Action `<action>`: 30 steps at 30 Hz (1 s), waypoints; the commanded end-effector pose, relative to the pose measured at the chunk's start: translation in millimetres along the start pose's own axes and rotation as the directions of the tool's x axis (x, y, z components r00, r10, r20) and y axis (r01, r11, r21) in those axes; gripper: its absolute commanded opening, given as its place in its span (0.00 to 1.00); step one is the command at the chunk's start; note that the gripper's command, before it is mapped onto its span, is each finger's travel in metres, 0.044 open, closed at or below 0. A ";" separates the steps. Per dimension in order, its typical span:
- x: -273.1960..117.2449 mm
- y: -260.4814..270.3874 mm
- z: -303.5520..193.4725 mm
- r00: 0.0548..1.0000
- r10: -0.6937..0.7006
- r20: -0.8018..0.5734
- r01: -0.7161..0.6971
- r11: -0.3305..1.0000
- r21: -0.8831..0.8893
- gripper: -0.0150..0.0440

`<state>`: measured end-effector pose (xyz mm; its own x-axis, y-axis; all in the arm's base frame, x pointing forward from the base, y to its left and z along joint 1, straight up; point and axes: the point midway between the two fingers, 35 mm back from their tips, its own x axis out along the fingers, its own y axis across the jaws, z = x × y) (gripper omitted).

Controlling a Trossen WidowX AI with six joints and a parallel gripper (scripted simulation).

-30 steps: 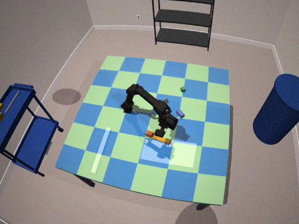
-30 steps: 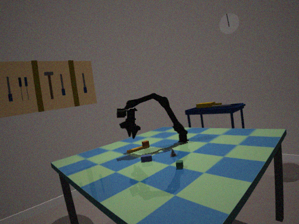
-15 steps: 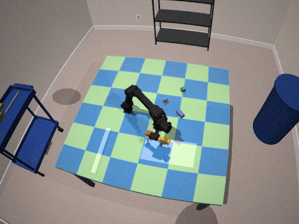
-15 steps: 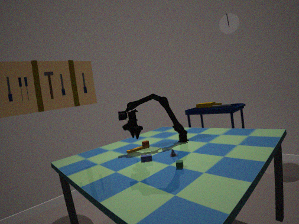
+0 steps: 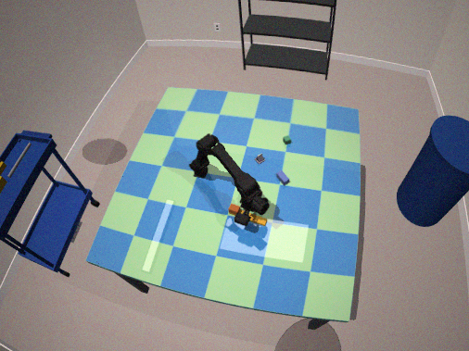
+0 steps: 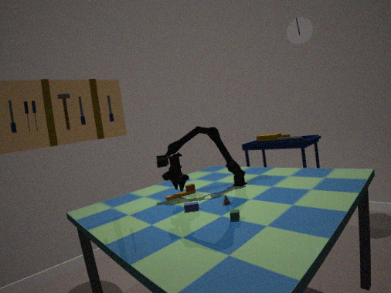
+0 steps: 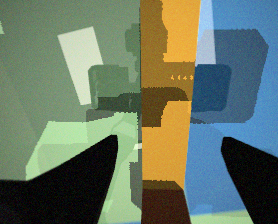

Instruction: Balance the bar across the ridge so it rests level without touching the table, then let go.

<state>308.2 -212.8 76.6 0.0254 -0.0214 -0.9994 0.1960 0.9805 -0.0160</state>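
"Yellow-orange bar, rigid-looking [image 5: 259, 220] [image 6: 175, 196] [image 7: 165, 155]: where is it from the top?"

"On the checkered table [image 5: 241, 278] [image 6: 185, 255], beneath the black gripper [image 5: 250, 215] [image 6: 179, 189] [image 7: 168, 142]. Its orange block end [image 5: 234, 209] [image 6: 190, 188] [image 7: 162, 206] probably adds weight, so I'd favour that side of the middle. The small grey wedge-shaped ridge [image 5: 259, 158] [image 6: 226, 201] stands apart."

"And the exterior?"

"Bar down lengthwise, block raised above its slim shank. Fingertips just over it. I'd expect it stiff, fairly light, hardly fragile; gripped far from the block, it could droop or twist."

"Wrist view?"

"Fingers wide apart, though not fully, holding nothing; the shank shows between them. Pinch its long flat sides squarely, firmly enough against slipping. Smoothness I can't tell."
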 end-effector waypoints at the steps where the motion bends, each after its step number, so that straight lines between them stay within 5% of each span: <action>1: 5.0 0.6 -0.6 1.000 0.005 -0.003 -0.005 1.000 -0.006 0.79; 30: 26.9 0.8 -0.8 1.000 0.005 -0.003 -0.005 1.000 -0.006 0.79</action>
<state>308.1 -212.8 50.9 0.0234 -0.0199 -0.9995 0.1959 0.9805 -0.0149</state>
